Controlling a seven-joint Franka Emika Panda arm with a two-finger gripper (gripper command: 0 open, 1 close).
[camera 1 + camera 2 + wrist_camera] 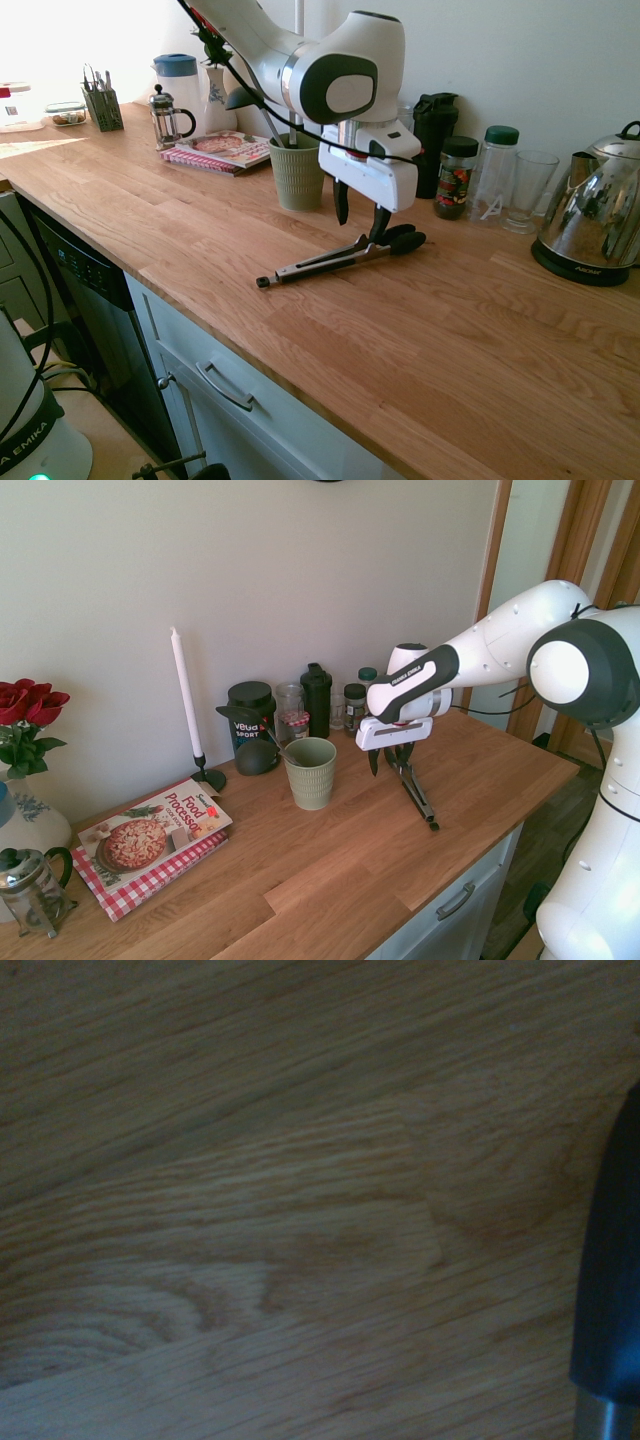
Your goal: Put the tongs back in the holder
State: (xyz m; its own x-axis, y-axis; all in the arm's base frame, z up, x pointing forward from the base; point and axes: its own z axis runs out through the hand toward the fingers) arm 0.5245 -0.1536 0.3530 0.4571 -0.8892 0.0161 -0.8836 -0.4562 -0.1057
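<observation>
Tongs (345, 258) lie flat on the wooden surface (480, 340) at the centre of the frame, just right of the green holder (297, 170). We see the end effector (360, 218) above their black tips, fingers spread wide, gripping nothing.

Cookbook (155, 835): "Food Processor". Black tub (252, 715): "Vega Sport". Arm link (413, 674): "Franka Emika".
</observation>
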